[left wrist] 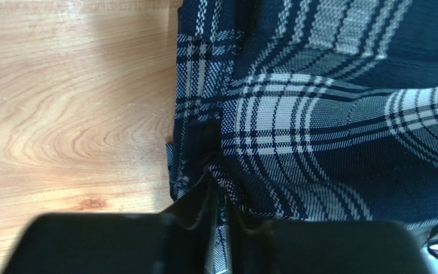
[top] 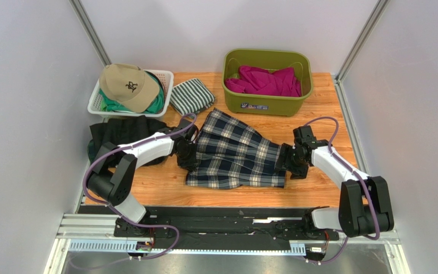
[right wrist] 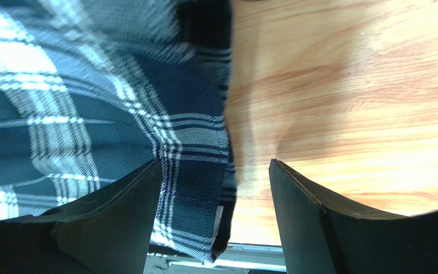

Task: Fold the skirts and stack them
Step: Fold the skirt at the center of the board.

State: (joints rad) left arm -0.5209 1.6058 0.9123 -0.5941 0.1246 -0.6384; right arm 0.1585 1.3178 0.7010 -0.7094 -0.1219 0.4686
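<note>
Two end effectors meet the plaid skirt (top: pixel 235 154): left end effector (left wrist: pixel 218 200) pinching its edge, right end effector (right wrist: pixel 215 164) agape.

My arms (top: pixel 147 146) are white shells on black joints, trailing purple cables (top: pixel 322 118), ending in matte black wedge fingers (right wrist: pixel 324 228).

Nothing legible: tan cap (top: pixel 121 80), far left, has a dark monogram (top: pixel 131 87) on its front, letters too small to make out; green bin (top: pixel 288 101), far right, has a printed sticker (top: pixel 254 106) on near wall, unreadable.
</note>
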